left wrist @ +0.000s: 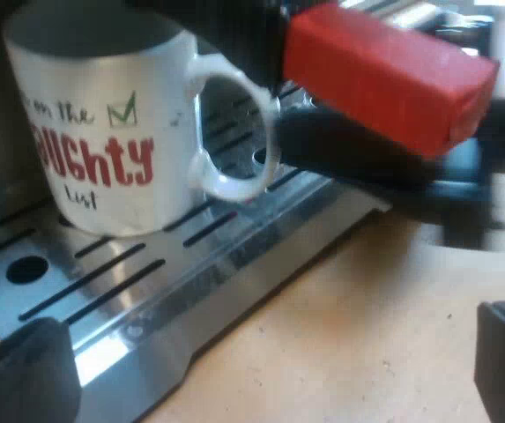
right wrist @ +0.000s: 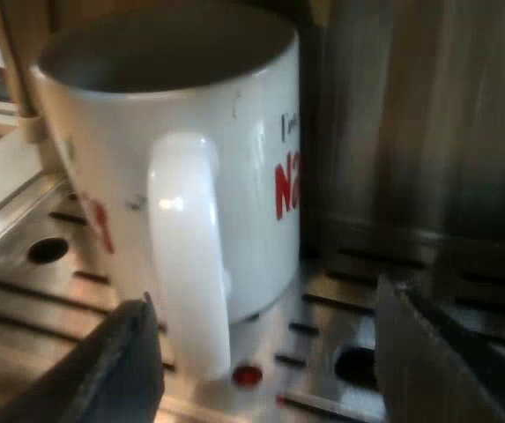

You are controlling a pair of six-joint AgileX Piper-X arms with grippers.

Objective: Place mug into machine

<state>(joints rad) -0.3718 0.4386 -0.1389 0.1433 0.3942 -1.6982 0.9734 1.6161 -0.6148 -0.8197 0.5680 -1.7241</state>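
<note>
A white mug (left wrist: 102,132) with red lettering stands upright on the espresso machine's slotted metal drip tray (left wrist: 102,291), its handle (left wrist: 234,132) turned outward. My left gripper (left wrist: 265,370) is open, hanging back over the tray's outer edge, apart from the mug. The other arm's black gripper (left wrist: 367,167) reaches in at the mug's handle, under the holder's red handle end (left wrist: 384,75). In the right wrist view the mug (right wrist: 190,132) is very close. My right gripper (right wrist: 270,370) is open, its fingers (right wrist: 124,370) standing either side of the mug's handle (right wrist: 186,256), which sits nearer one finger.
The machine's brushed metal front wall (right wrist: 411,115) rises just behind the mug. The drip tray (right wrist: 23,300) has round holes and a small red spot (right wrist: 248,374) near the mug's foot. A bare wooden table (left wrist: 367,308) lies beyond the tray's edge.
</note>
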